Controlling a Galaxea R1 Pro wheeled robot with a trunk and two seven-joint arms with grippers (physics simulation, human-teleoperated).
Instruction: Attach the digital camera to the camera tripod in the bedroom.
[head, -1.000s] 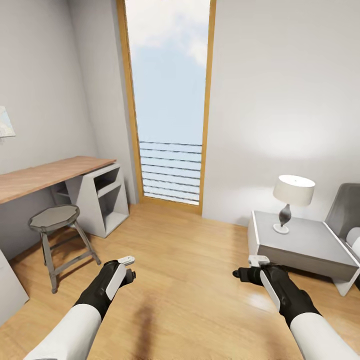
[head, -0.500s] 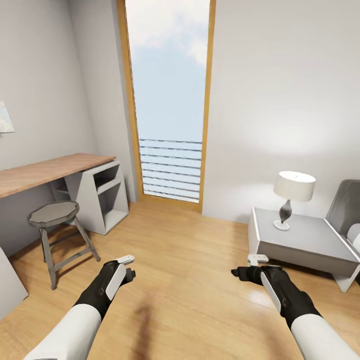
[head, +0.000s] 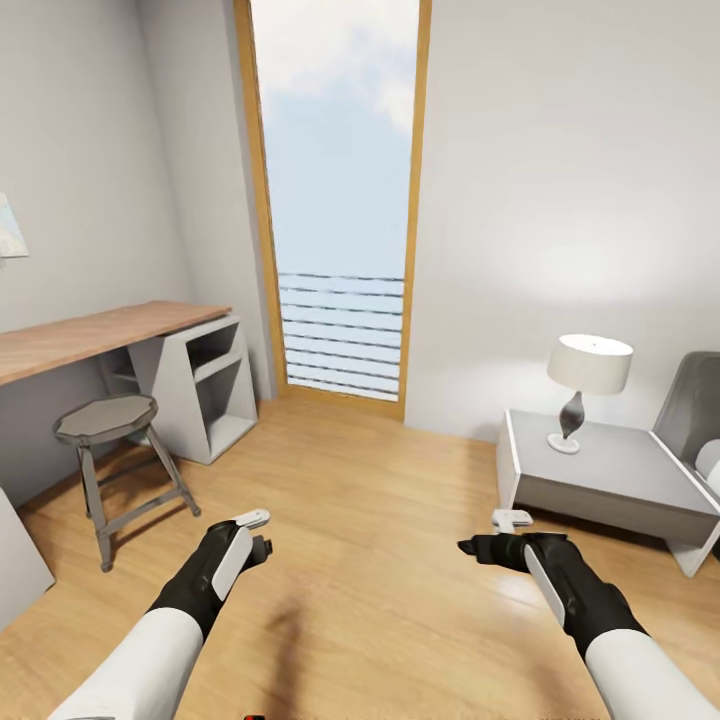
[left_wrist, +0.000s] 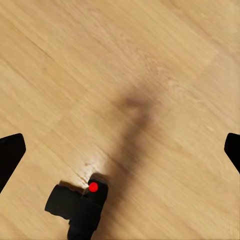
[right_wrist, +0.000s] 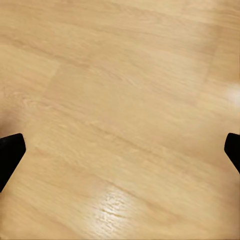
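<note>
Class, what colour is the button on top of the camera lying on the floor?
Red, on the black camera; it shows best in the left wrist view.

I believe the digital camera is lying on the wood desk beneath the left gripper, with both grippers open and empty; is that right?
Not quite: the digital camera is lying on the light wood floor, not on the desk, as the left wrist view shows. The rest holds: it lies beneath the left gripper, and both that and the right gripper are open and empty.

White forearms, black wrists, white-trimmed black claws.
</note>
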